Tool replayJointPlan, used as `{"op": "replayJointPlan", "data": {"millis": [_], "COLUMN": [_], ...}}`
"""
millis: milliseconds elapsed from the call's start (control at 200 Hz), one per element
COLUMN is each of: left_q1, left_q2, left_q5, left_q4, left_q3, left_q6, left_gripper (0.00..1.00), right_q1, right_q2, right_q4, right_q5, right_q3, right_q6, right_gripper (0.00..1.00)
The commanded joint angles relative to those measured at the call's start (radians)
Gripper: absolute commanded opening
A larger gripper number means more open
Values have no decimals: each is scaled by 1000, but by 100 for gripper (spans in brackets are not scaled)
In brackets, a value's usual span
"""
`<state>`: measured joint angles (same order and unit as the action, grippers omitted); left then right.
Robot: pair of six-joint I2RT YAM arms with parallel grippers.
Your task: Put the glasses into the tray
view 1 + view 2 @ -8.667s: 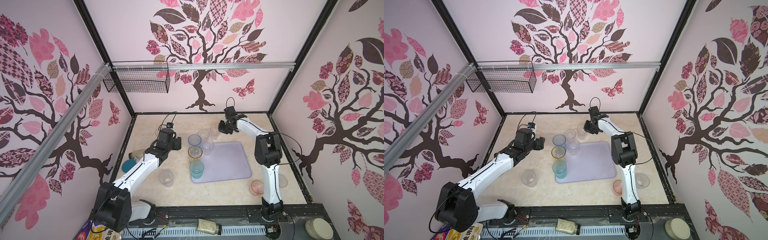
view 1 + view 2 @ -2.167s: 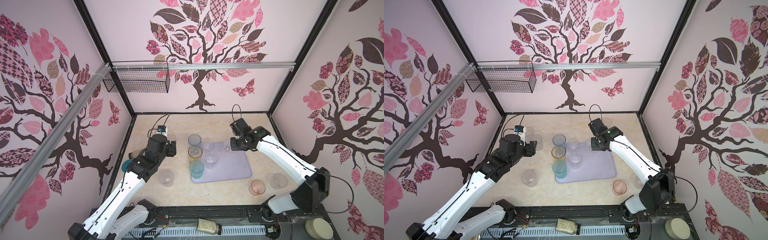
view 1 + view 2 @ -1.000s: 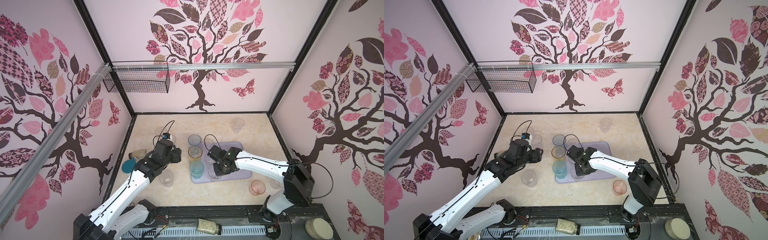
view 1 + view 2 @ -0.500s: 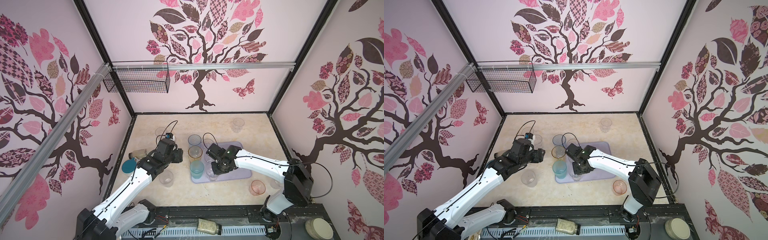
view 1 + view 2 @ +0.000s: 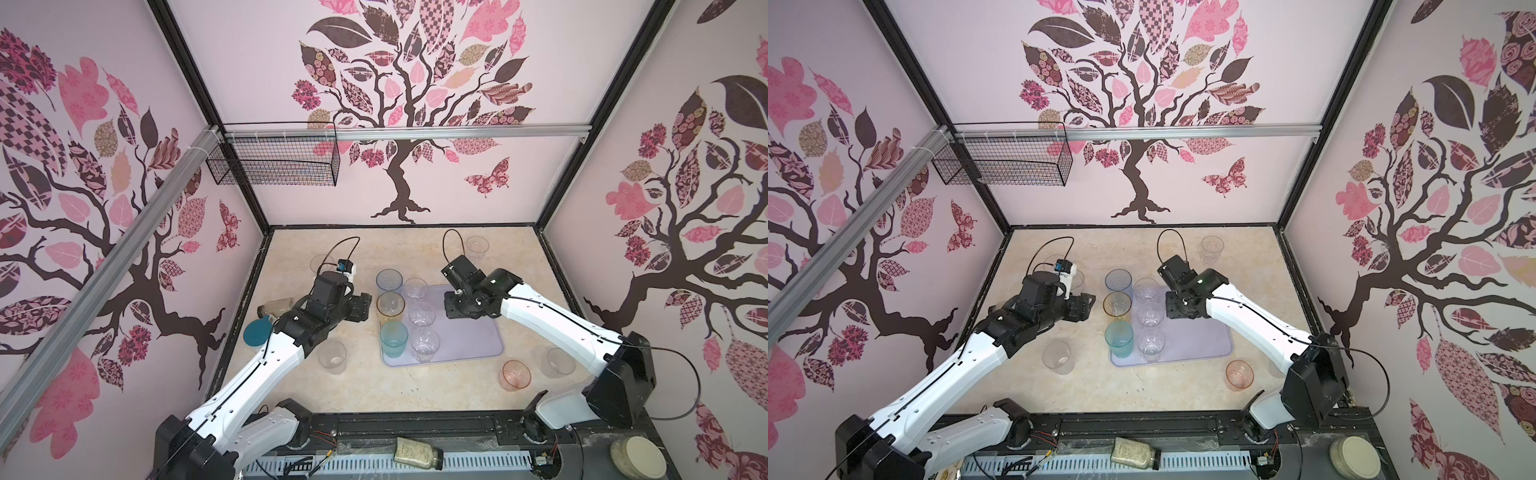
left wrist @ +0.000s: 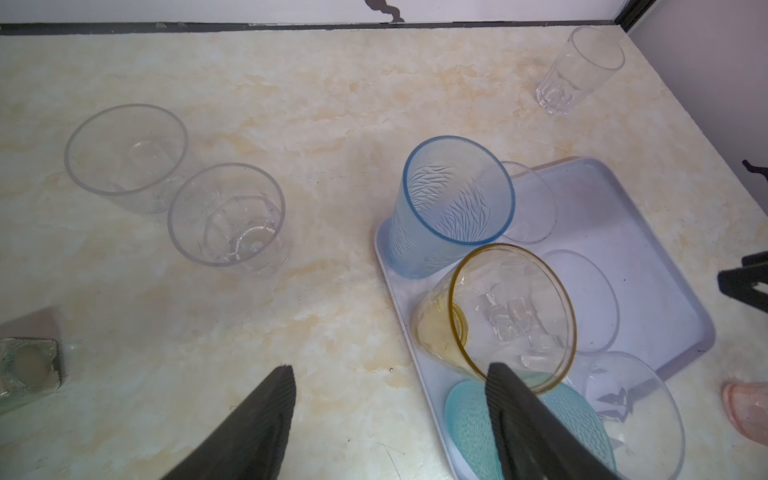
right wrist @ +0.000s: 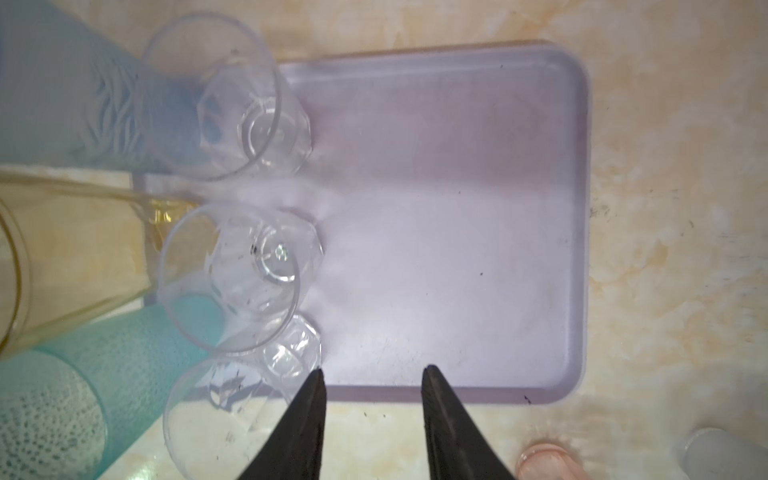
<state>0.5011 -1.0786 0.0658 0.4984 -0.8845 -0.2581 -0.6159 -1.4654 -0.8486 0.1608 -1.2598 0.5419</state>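
Lab test cell: decal-papered walls (image 5: pixel 266 62) enclose a marble tabletop (image 5: pixel 395 249).

pale pink walls (image 5: pixel 249 62) carry dark tree decals (image 5: pixel 400 183) with pink leaves. a silver rail (image 5: pixel 478 134) crosses the back wall, a black wire basket (image 5: pixel 274 166) hanging at its left end. beige marbled worktop (image 5: pixel 399 249), evenly lit.

We see a tray (image 7: pixel 457 208) of pale lavender plastic, matt and smooth, with some small dark specks. The blue-grey glass (image 6: pixel 449 208) has a veined relief, the teal glass (image 7: pixel 124 353) a dimpled one; the amber glass (image 6: pixel 440 332) is smooth and glossy. The table (image 6: pixel 291 104) looks like beige marble with a soft sheen. The fingers (image 6: pixel 257 428) of the left gripper (image 6: pixel 389 368) are matt black, finely ribbed.
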Motion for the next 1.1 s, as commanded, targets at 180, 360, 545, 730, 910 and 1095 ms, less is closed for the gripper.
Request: {"op": "replayJointPlan", "data": {"millis": [180, 360, 545, 730, 910, 1095], "left_q1": [-22, -15, -14, -17, -31, -56], "left_q2": [-67, -120, -136, -166, -172, -177], "left_q5": [22, 33, 74, 101, 105, 123], "left_q4": [-90, -102, -135, -163, -213, -211], "left_q3": [-28, -22, 24, 24, 60, 76], "left_q6": [32, 27, 48, 61, 62, 65], "left_gripper": [77, 77, 77, 77, 77, 77], "right_q1": [289, 430, 469, 504, 561, 589], "right_q2": [-155, -323, -463, -482, -548, -649], "right_q4": [283, 383, 337, 357, 320, 276], "right_q5": [-47, -115, -142, -136, -126, -122], "right_q3": [-84, -180, -317, -317, -420, -528], "right_q6": [76, 159, 129, 116, 113, 109], "right_gripper": [45, 45, 45, 48, 52, 51]}}
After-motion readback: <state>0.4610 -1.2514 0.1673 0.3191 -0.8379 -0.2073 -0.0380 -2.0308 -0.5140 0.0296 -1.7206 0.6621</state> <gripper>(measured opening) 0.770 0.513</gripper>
